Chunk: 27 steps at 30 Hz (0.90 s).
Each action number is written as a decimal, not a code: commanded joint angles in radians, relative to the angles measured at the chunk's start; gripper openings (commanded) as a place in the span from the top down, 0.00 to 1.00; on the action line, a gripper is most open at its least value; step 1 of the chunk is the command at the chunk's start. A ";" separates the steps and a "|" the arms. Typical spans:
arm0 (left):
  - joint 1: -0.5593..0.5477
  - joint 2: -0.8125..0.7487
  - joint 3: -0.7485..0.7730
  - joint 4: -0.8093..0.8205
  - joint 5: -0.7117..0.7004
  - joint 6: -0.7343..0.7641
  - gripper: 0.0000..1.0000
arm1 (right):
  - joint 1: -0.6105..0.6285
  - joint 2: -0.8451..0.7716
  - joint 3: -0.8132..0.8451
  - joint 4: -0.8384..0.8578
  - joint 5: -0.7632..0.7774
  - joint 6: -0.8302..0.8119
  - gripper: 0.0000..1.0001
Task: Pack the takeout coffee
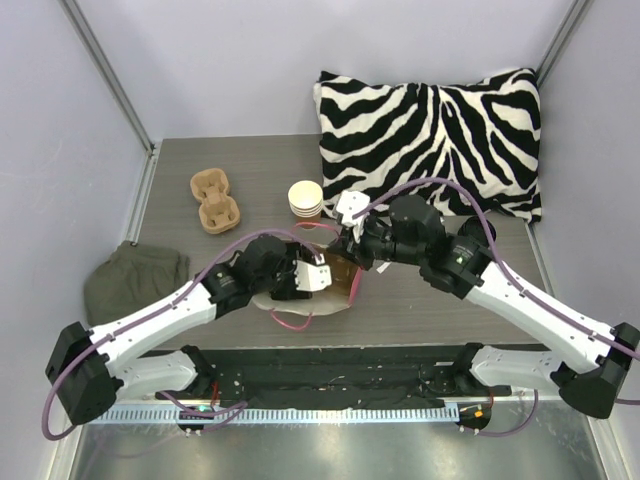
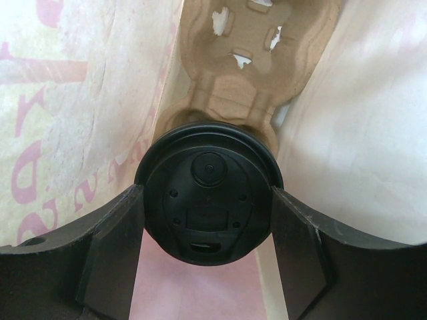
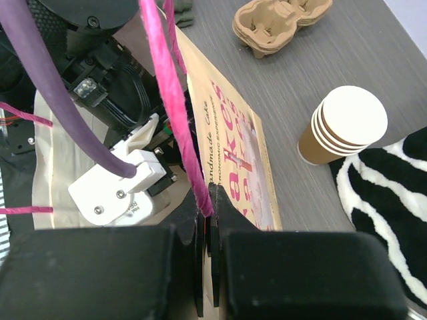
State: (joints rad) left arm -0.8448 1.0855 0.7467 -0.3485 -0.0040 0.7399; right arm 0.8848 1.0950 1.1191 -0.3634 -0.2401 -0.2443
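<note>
Loading the bag, with the cup stack not yet packed.
From above, the cream paper bag lies on the grey worktop, the stack of brown-and-cream paper cups standing beyond it. Left wrist: our left pincer, spread wide, grips a round black plastic lid beside a tan moulded-pulp carrier; any cup beneath is hidden. Right wrist: our right pincer clamps the pink cord handle. Next, we judge: release, fetch the stack.
</note>
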 commanded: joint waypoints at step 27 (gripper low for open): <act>0.257 0.504 0.419 -0.309 0.147 0.013 0.55 | -0.394 0.362 0.294 -0.203 -0.498 0.062 0.99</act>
State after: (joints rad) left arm -0.6369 1.5005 1.1477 -0.5381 0.1818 0.7509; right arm 0.5083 1.4353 1.3739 -0.4610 -0.6716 -0.1848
